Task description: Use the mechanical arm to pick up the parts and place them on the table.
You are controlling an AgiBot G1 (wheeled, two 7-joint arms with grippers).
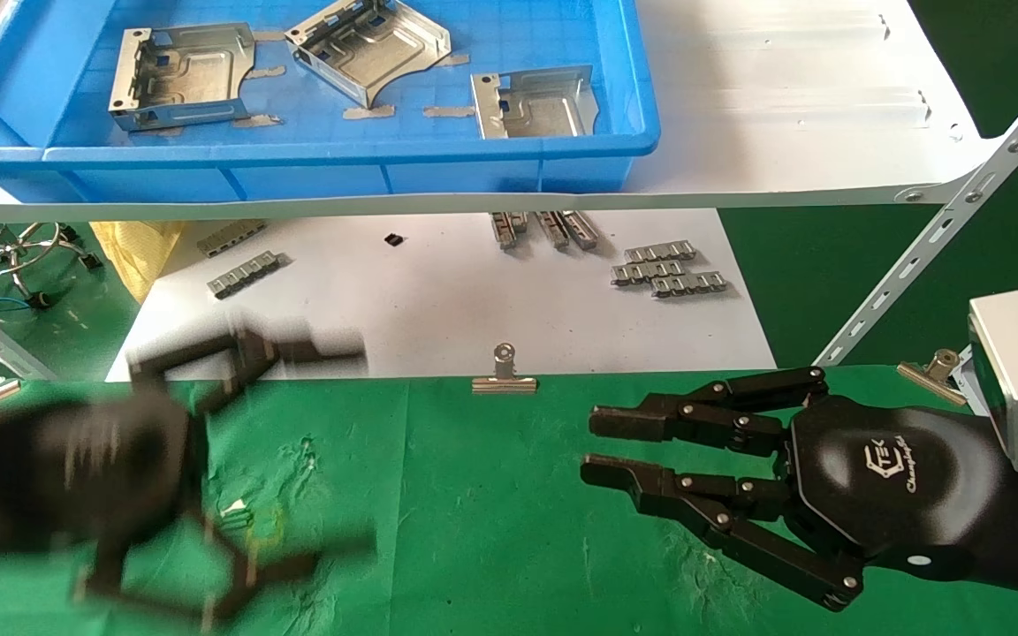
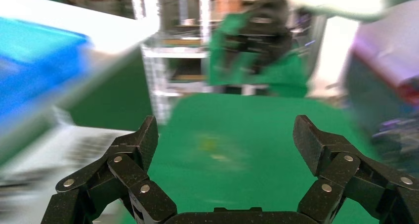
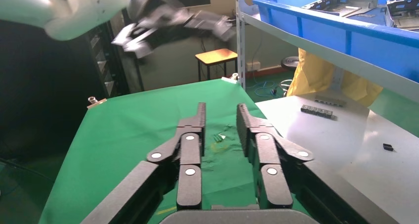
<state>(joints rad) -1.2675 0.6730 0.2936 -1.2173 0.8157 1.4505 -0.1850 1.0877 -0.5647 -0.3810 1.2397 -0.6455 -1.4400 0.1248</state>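
Silver-grey parts (image 1: 182, 78) in blue bin (image 1: 297, 168); bright green table (image 1: 491, 530).

Three stamped metal brackets lie in one blue tray (image 1: 315, 168): the left bracket (image 1: 180, 78), the middle bracket (image 1: 369, 49) and the right bracket (image 1: 534, 104). Two black grippers are over the green table (image 1: 491, 495): the left gripper (image 1: 315, 459) and the right gripper (image 1: 593, 446). Several binder clips (image 1: 504, 371) edge the cloth. Several small ridged strips (image 1: 668, 268) rest on one white sheet (image 1: 438, 309); their exact number is unclear.

Three parts (image 1: 359, 53) lie in the tray (image 1: 297, 168) on the shelf (image 1: 792, 132).
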